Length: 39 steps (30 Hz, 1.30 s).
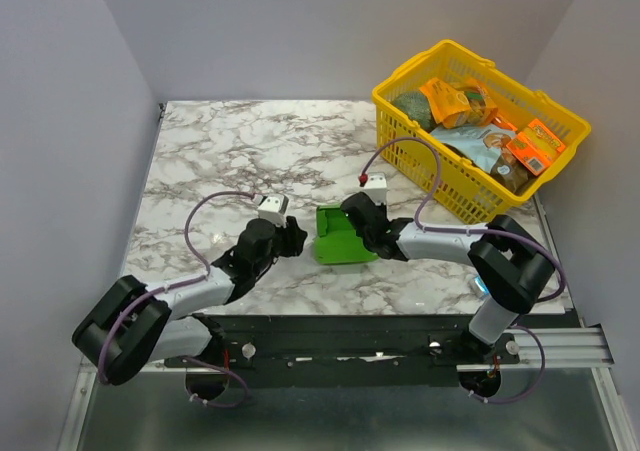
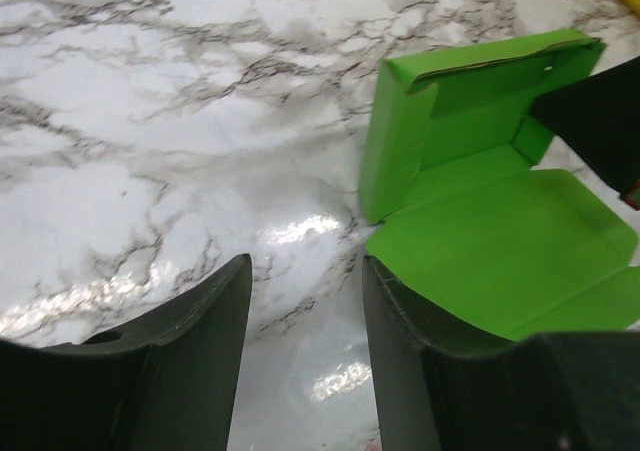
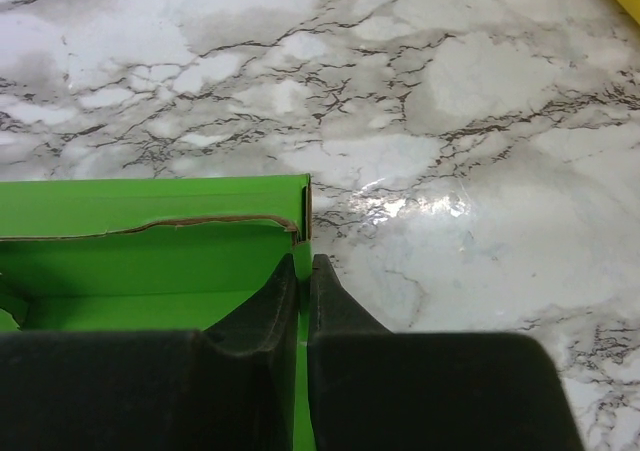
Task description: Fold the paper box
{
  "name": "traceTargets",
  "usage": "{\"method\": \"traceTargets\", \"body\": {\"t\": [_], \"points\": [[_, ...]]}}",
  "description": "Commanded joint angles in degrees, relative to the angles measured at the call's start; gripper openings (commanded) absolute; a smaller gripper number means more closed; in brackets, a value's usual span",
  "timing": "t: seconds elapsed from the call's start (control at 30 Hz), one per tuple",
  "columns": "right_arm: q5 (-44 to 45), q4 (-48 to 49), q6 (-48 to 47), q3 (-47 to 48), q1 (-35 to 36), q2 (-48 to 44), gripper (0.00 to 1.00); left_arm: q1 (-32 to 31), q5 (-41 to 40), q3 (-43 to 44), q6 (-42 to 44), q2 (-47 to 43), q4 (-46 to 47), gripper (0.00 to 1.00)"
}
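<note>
The box (image 1: 338,236) lay on the counter (image 1: 230,141) between the two arms, towards the near edge, and it was only half formed. In the left wrist view its far wall and its left wall stood upright and met at a corner, while the wide green panel nearest that camera lay flat.

The right fingers (image 3: 275,316) were pressed together on a thin wall at the box's right side (the card ran up between them edge-on). That arm seemed to be acting as the anchor. The left fingers (image 2: 205,341) stood apart with only bare marble between them, just left of the box and not touching it. The basket (image 1: 470,193) sat well apart at the far right and played no part.

As I judged it, the step in hand was raising and locking the walls, with the left arm free to take a grip. The next move probably called for the left fingers to shift right to a part not yet folded and catch its edge. They would then turn it up along its crease while the right clamp kept the box from sliding. Thin card lying flat on a smooth counter gives little to catch (the likeliest slip). Which flap was due next, and whether any tab was already locked, could not be told.
</note>
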Motion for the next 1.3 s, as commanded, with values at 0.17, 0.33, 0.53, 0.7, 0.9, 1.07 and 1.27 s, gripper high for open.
{"method": "traceTargets", "body": {"t": [0.17,0.33,0.53,0.7,0.9,1.07,1.27], "points": [[-9.4,-1.0,-1.9,-1.9,0.4,1.4,0.01,5.5,20.7,0.3,2.4,14.2,26.6,0.49],[-10.1,-0.7,-2.0,-1.9,0.3,1.6,0.01,5.8,21.5,0.5,1.9,19.4,33.1,0.42],[-10.8,-0.6,-2.2,-1.8,0.3,2.0,0.01,6.5,21.4,-0.1,1.2,24.2,38.7,0.36],[-11.4,-0.7,-2.4,-1.5,0.3,2.3,0.01,6.7,20.1,-0.6,1.2,27.0,41.4,0.31],[-12.0,-0.7,-2.6,-1.5,0.3,2.5,0.01,7.2,17.7,-1.9,1.4,29.0,44.6,0.27],[-12.9,-0.7,-2.7,-1.3,0.3,2.8,0.01,7.2,17.9,-0.9,1.4,31.0,45.7,0.26],[-13.1,-0.7,-2.8,-1.7,0.4,2.5,0.01,7.3,17.0,0.3,2.6,33.0,45.3,0.26]]}}
